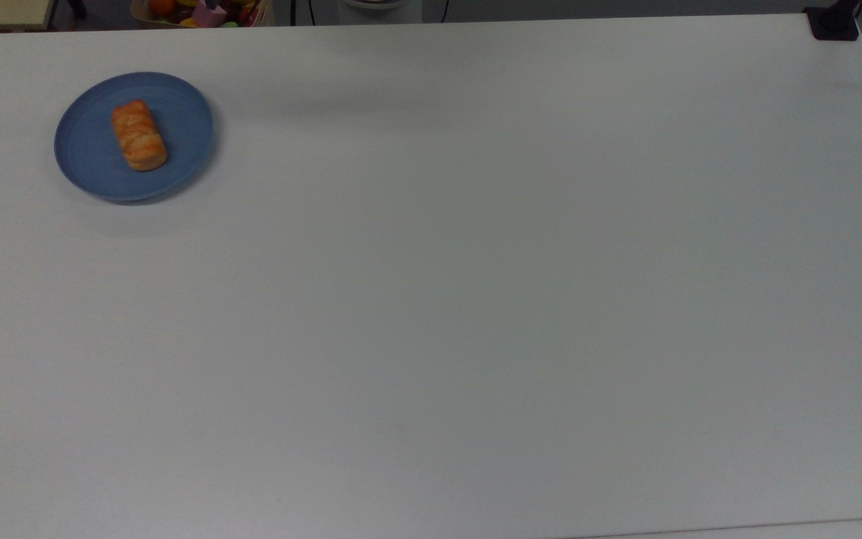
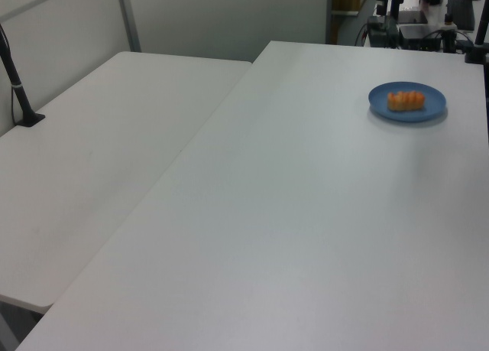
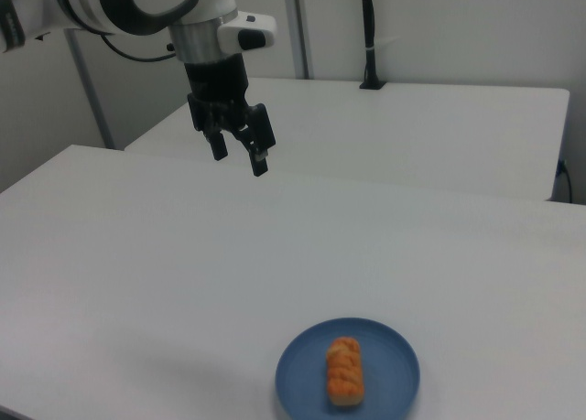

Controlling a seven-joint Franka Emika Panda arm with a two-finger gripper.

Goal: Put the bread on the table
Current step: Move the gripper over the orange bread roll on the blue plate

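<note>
Bread (image 3: 344,371) lies on blue plate (image 3: 396,385), worktop (image 1: 476,299) bare | gripper (image 3: 239,164) high, well apart, fingers (image 3: 260,160) released, empty | risk: off-centre pinch rolls bun or drags plate.

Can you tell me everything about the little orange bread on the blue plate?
The bread is a small oblong bun, golden-orange on top with a ridged, braided-looking crust and paler sides. It lies flat near the middle of a round blue plate, touching nothing else. The plate sits on the white table, near the top view's upper left corner. In the right view, the gripper hangs open in the air, far from the bread.
</note>
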